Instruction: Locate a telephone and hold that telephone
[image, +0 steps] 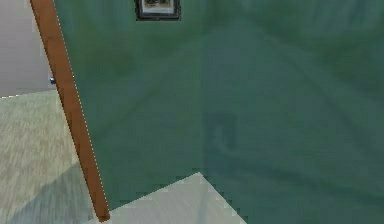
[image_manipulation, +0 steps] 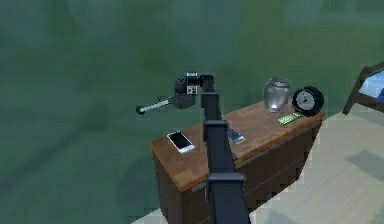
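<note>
A flat white telephone (image_manipulation: 181, 141) lies on the left part of a wooden dresser top (image_manipulation: 268, 128) in the arm side view. The dark arm (image_manipulation: 216, 150) rises from the bottom edge across the dresser. At its far end the gripper (image_manipulation: 144, 109) points toward the view's left, up and left of the telephone. Only bare green wall lies behind the fingers, so it holds nothing.
On the dresser also stand a grey vase (image_manipulation: 279, 95), a round black clock (image_manipulation: 308, 100), a small green item (image_manipulation: 290, 118) and a dark flat thing (image_manipulation: 236, 135). A blue bed end (image_manipulation: 370, 85) shows at the right. The forward view has a green wall, a wooden door frame (image: 75, 115) and a framed picture (image: 160, 8).
</note>
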